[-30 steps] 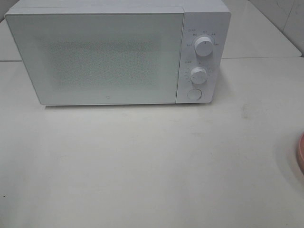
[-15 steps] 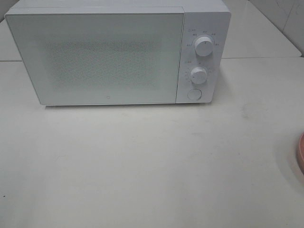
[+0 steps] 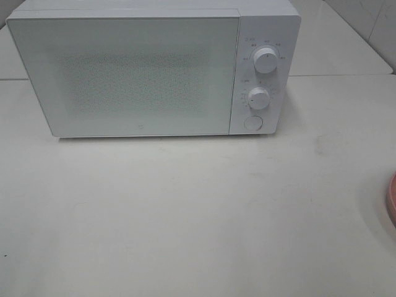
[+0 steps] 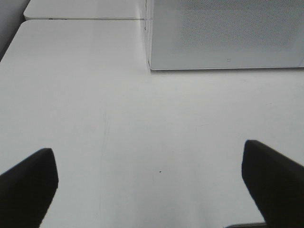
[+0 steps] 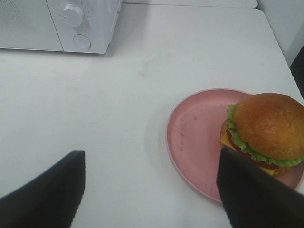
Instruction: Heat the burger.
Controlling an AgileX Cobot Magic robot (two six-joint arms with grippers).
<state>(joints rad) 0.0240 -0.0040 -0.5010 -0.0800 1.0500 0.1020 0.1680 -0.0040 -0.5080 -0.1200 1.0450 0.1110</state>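
The burger, with a golden-brown bun, green lettuce edge and dark layers, sits on a pink plate in the right wrist view. My right gripper is open, and the burger lies just beyond one of its fingers. In the high view only the plate's rim shows at the right edge, and the burger is out of frame. The white microwave stands at the back with its door shut. My left gripper is open over bare table, short of the microwave's front.
The microwave has two round knobs and a round button on its right panel. The white table stretches in front of it. A seam between table tops runs behind the microwave.
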